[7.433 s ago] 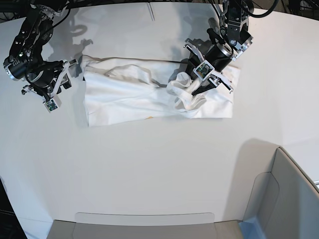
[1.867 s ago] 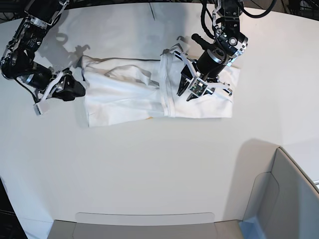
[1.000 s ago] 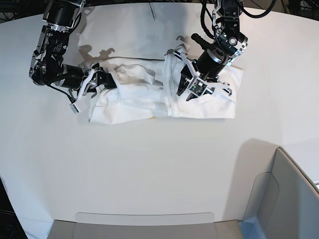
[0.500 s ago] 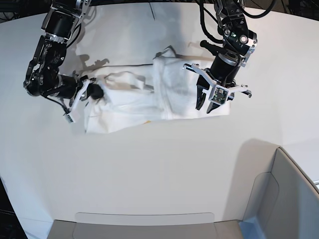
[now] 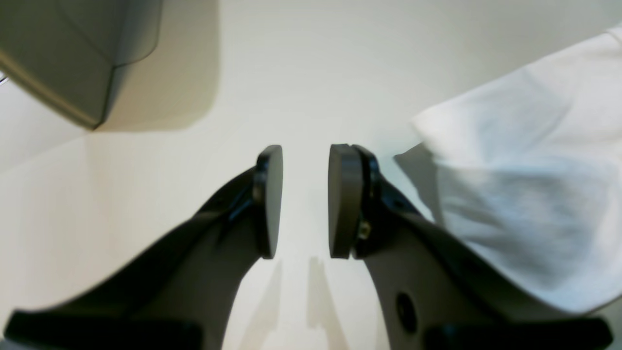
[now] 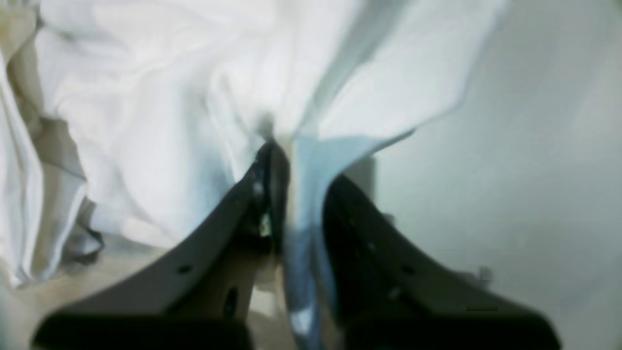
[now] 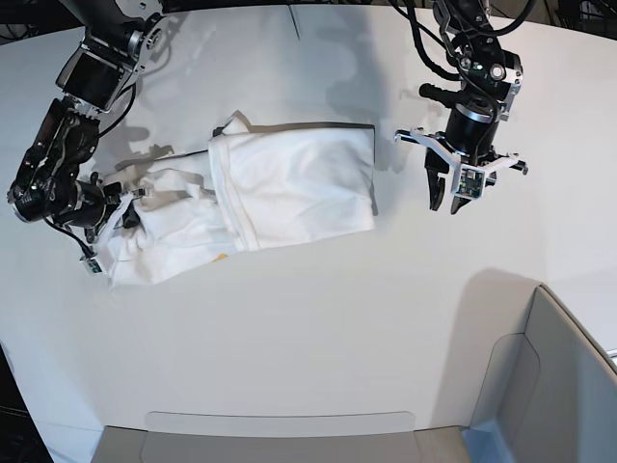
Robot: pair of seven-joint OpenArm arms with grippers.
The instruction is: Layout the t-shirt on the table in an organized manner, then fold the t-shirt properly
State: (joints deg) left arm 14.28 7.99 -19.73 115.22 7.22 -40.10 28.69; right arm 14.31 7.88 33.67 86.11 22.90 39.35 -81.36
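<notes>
Your base view is filled almost edge to edge by the large smooth white tabletop [image 7: 318, 318]. At its near right corner you have a grey-white plastic bin [image 7: 545, 386], wall upright, throwing a soft shadow leftward. The left wrist view shows you the same bin [image 5: 73, 53]. A pale grey flat lip [image 7: 280, 439] runs along the near edge. Beyond the far edge you see dark space with black cables [image 7: 554, 10]. Lighting is even, overhead.
</notes>
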